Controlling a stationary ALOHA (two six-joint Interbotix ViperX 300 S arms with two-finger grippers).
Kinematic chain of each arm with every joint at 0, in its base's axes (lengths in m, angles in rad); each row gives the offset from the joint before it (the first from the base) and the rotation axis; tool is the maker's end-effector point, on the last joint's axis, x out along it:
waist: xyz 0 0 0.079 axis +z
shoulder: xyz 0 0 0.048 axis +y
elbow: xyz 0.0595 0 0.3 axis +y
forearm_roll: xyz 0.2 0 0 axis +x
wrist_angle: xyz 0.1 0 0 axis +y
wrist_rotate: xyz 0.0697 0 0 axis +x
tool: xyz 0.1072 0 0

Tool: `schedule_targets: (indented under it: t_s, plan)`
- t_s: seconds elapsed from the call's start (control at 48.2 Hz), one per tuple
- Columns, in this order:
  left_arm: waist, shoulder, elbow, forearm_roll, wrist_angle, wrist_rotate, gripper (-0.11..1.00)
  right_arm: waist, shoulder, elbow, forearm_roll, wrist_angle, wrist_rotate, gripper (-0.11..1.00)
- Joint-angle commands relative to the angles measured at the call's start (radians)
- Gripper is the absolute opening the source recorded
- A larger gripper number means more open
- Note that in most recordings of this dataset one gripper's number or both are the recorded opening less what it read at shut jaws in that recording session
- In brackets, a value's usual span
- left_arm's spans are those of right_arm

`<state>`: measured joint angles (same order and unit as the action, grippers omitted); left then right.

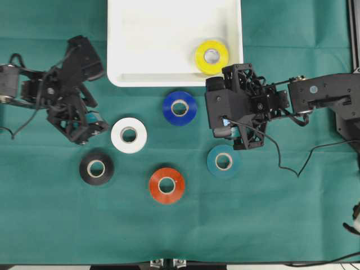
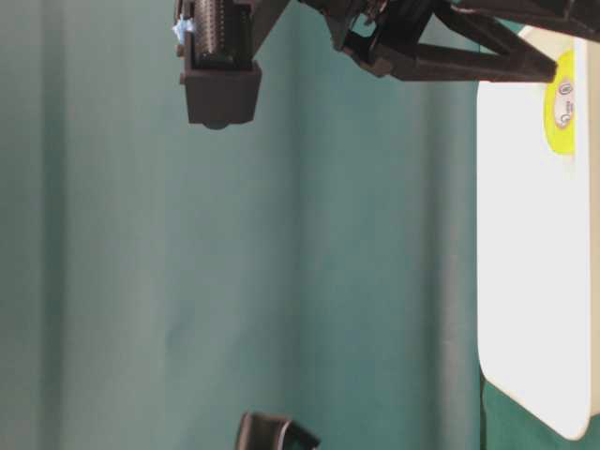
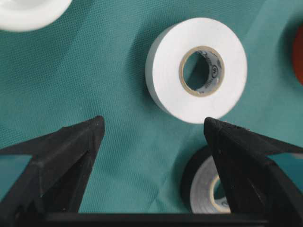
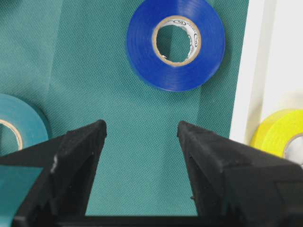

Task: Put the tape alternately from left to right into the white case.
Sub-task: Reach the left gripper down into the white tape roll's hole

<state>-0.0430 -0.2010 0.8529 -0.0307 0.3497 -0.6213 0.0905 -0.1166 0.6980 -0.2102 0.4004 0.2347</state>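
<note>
The white case [image 1: 157, 39] lies at the back with the yellow tape [image 1: 212, 57] in its front right corner. On the green cloth lie the blue tape [image 1: 180, 108], white tape [image 1: 129, 135], black tape [image 1: 96, 167], orange-red tape [image 1: 166, 185] and teal tape [image 1: 224, 161]. My left gripper [image 3: 154, 130] hangs open and empty just short of the white tape [image 3: 196, 71], the black tape [image 3: 203, 189] partly behind its right finger. My right gripper [image 4: 142, 130] is open and empty over bare cloth, with the blue tape [image 4: 176, 42] ahead and the teal tape [image 4: 19, 125] to its left.
In the right wrist view the case rim [image 4: 246, 71] runs close to the right finger, with the yellow tape [image 4: 277, 132] behind it. A black cable [image 1: 281, 163] trails over the cloth under the right arm. The table-level view shows the right arm [image 2: 220, 84] above the cloth.
</note>
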Motion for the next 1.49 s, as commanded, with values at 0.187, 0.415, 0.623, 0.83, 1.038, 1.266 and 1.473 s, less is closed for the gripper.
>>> schedule_targets:
  t_s: [0.187, 0.415, 0.623, 0.83, 1.038, 1.266, 1.473]
  plan:
    - [-0.008, 0.067, -0.077, 0.0, 0.014, -0.052, 0.75, 0.003, -0.021, -0.008, 0.0, -0.008, 0.002, 0.69]
    - [-0.015, 0.094, -0.081, 0.0, 0.014, -0.133, 0.75, 0.003, -0.021, -0.003, 0.0, -0.008, 0.002, 0.69]
    - [-0.026, 0.133, -0.103, 0.002, 0.014, -0.152, 0.75, 0.003, -0.021, 0.002, 0.0, -0.008, 0.002, 0.69]
    - [-0.031, 0.183, -0.153, 0.005, 0.037, -0.149, 0.75, 0.003, -0.021, 0.006, -0.002, -0.009, 0.0, 0.69]
    - [-0.031, 0.224, -0.183, 0.006, 0.109, -0.15, 0.74, 0.003, -0.021, 0.012, -0.002, -0.014, 0.002, 0.69]
    - [-0.028, 0.265, -0.209, 0.008, 0.114, -0.152, 0.75, 0.003, -0.021, 0.02, -0.003, -0.04, 0.0, 0.69]
    - [-0.018, 0.305, -0.239, 0.008, 0.117, -0.152, 0.75, 0.003, -0.021, 0.028, -0.003, -0.046, 0.0, 0.69]
